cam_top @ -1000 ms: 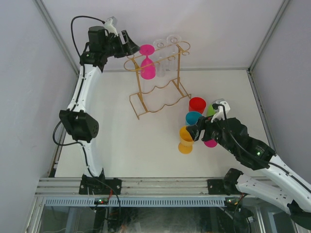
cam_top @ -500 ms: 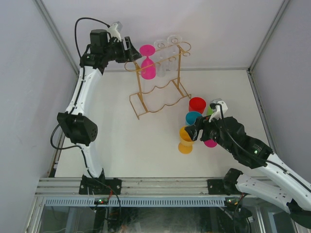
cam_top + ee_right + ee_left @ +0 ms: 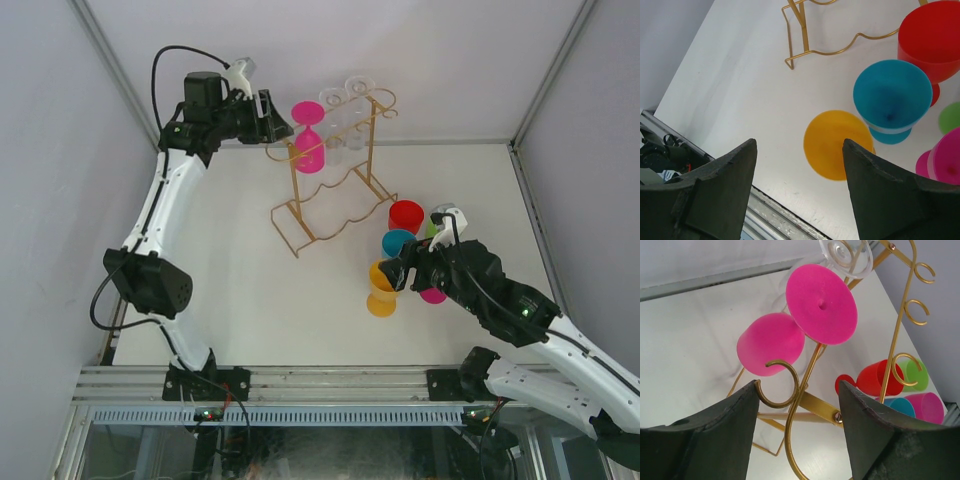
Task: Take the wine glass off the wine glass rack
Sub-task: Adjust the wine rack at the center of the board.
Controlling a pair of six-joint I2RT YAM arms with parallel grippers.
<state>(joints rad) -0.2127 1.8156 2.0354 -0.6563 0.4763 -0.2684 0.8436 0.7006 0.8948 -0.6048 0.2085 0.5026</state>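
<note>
Seen from the left wrist: left gripper [image 3: 797, 385] with its two dark fingers [image 3: 715, 440] spread apart, pinching nothing. Between the fingertips, a curled gold loop [image 3: 796, 382] at the end of a top rail of the wine glass rack [image 3: 816, 406], close against the inner edge of the left-hand finger; contact there hard to tell. Just beyond that loop, straight ahead of the open jaws: the pink wine glass [image 3: 771, 344], hanging upside down on the rail, round foot uppermost and facing the camera, bowl below and to the left. Not touched by either finger. Behind it on the same rack, the foot of a clear glass [image 3: 846, 255], also hung upside down.

From above: left gripper [image 3: 278, 126] raised at the far left of the white surface [image 3: 250, 290], level with the rack top, pointing right at the pink wine glass [image 3: 308, 148].

Right gripper [image 3: 800, 142] well apart from the rack, toward the near right, fingers likewise spread wide and holding nothing. Directly below the gap, an orange glass [image 3: 832, 145] standing upright on the surface. Beside it, a cluster of upright glasses: teal [image 3: 892, 97], red [image 3: 930, 37], green [image 3: 950, 117] and a second pink one [image 3: 950, 165].
</note>
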